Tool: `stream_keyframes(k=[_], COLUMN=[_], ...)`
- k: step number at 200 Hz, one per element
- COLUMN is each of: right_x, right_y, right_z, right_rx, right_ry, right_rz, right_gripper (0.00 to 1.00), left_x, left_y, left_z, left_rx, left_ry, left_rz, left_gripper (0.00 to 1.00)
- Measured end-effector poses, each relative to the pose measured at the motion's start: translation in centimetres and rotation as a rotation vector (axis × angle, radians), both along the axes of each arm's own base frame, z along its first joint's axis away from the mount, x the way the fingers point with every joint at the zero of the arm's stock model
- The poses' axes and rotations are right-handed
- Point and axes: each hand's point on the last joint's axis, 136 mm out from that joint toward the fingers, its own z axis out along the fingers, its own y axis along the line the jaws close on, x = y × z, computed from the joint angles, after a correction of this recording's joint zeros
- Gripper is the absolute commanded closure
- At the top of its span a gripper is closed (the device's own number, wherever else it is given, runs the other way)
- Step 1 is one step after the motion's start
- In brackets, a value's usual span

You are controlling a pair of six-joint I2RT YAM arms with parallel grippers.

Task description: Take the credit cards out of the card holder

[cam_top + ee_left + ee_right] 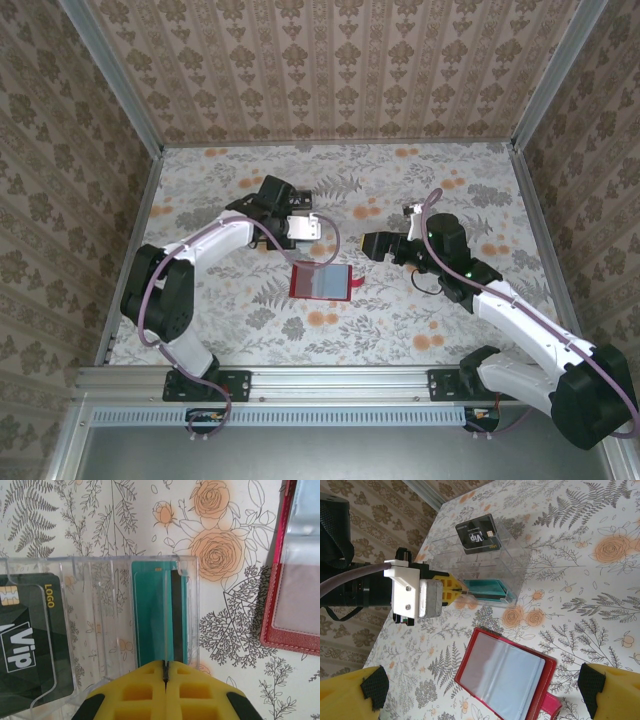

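Now, farthest back you have the black card (25,640), lying flat in the back end of the clear tray (100,610) with its pale "VIP" print facing up. Next toward the front, in the tray's front end, the teal card (152,615) shows a dark stripe along its length. Your left gripper (165,677) is pinched tight on the near edge of that teal card, and its 2 yellow fingers (135,690) meet with no gap. In front of the tray, apart from it on the floral table (420,330), the red wallet (292,605) lies open and flat, its grey and pale-blue sleeves up. You see no card in those sleeves. From above, the wallet lies between the 2 grippers and nearer the arm bases. Furthest right, your right gripper (375,245) hangs above the table just beyond the wallet's right corner. Its jaws are spread wide and hold nothing, and its fingers (355,695) frame the wallet in the right wrist view.
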Motion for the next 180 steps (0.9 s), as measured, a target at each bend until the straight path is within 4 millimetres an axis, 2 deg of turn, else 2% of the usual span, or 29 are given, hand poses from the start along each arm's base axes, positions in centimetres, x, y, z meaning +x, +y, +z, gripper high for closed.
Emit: stream_keyframes(k=[21,71,88,105,120,180], right_x=[0.0,0.0,0.0,0.0,0.0,0.1], right_y=[0.0,0.0,0.0,0.0,0.0,0.0], right_z=[0.0,0.0,0.0,0.0,0.0,-0.4], right_rx=[0.000,0.000,-0.001,-0.001,-0.001,-0.005], right_ry=[0.000,0.000,0.000,0.000,0.000,0.010], right_rz=[0.000,0.000,0.000,0.000,0.000,0.000], right_gripper=[0.00,0.00,0.00,0.00,0.00,0.00], left_x=[0.5,0.7,0.7,0.9,1.2,2.3], left_y=[0.0,0.0,-0.1,-0.1,-0.3,-0.6], left_z=[-0.1,-1.8,-2.1,-2.2,-2.2,-1.9], left_rx=[0.000,0.019,0.022,0.021,0.019,0.012], left_ry=[-0.001,0.035,0.041,0.045,0.040,0.007], left_rz=[0.006,0.008,0.008,0.012,0.014,0.033], left_gripper=[1.00,1.00,0.90,0.88,0.82,0.82])
